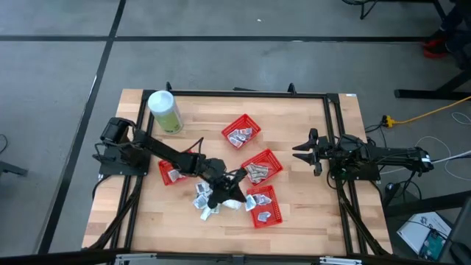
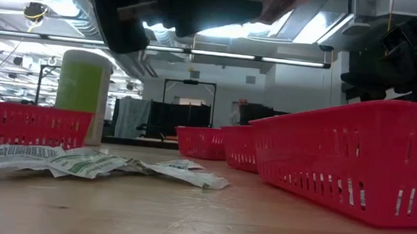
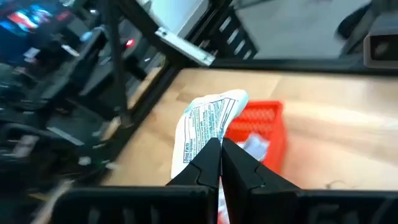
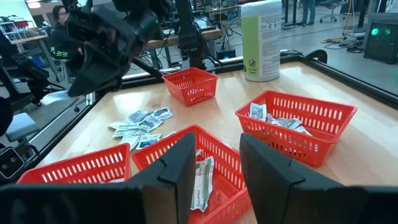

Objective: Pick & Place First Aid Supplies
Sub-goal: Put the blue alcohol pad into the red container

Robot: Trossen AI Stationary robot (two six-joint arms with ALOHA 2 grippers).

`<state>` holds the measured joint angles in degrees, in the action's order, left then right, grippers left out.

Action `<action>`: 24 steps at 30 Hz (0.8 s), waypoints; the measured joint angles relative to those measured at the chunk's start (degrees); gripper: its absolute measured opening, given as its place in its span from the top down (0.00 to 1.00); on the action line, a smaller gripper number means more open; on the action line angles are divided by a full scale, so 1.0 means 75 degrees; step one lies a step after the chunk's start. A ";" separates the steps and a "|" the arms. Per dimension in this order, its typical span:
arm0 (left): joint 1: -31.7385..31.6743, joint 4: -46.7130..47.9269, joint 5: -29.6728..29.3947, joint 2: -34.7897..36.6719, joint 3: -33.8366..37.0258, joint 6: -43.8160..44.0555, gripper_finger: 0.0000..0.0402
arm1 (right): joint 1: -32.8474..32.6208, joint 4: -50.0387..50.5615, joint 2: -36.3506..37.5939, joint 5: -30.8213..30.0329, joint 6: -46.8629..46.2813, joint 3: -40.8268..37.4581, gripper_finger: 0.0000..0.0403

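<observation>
First aid supplies lie in a loose pile of small white-grey packets point(image 1: 205, 203) on the wooden table, near its front; the same pile point(image 2: 82, 164) lies flat in the low view. More packets sit in the red mesh baskets. My left gripper point(image 1: 234, 193) hangs above the table between the pile and the baskets, shut on one white packet with green-blue print point(image 3: 206, 121). My right gripper point(image 1: 300, 153) waits at the table's right side, open and empty, and its fingers point(image 4: 186, 165) frame the baskets. My left gripper pinches the printed packet by its near end point(image 3: 203, 147) between its two shut fingers point(image 3: 239, 171). The rest of the packet juts out past the fingertips, flat side showing. It is lifted clear of the table, with a red basket point(image 3: 261, 127) beyond it.
Several red baskets stand mid-table point(image 1: 241, 131) point(image 1: 263, 165) point(image 1: 263, 206), and one point(image 1: 171, 173) sits under the left arm. A tall pale-green canister point(image 1: 165, 110) stands at the far left. A black frame rail point(image 1: 250, 93) runs along the table's far edge. Bare wood lies at the near left.
</observation>
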<state>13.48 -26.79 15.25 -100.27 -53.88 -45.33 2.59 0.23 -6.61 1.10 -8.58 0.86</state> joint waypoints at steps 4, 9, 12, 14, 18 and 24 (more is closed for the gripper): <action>-0.0069 0.0037 0.0238 -0.0368 -0.0246 0.0470 1.00 | 0.0000 0.0000 -0.0002 0.0002 0.0000 0.0000 0.69; -0.0068 0.0043 -0.0016 -0.0840 -0.0609 0.0747 0.99 | 0.0000 0.0000 -0.0003 0.0003 0.0000 0.0000 0.69; -0.0068 0.0013 -0.0023 -0.0971 -0.0754 0.0918 1.00 | 0.0002 0.0000 0.0000 0.0000 0.0000 0.0000 0.69; -0.0064 0.0006 -0.0017 -0.1050 -0.0835 0.1096 1.00 | 0.0001 0.0000 -0.0001 0.0001 0.0000 0.0000 0.69; -0.0062 0.0020 -0.0013 -0.1242 -0.0972 0.1302 0.99 | 0.0002 0.0000 0.0000 0.0000 0.0000 0.0000 0.69; -0.0047 -0.0050 -0.0022 -0.1525 -0.1068 0.1382 0.99 | 0.0000 0.0000 -0.0003 0.0003 0.0000 0.0000 0.69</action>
<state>13.13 -27.16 15.09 -111.70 -61.89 -34.96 2.60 0.23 -6.63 1.12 -8.58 0.86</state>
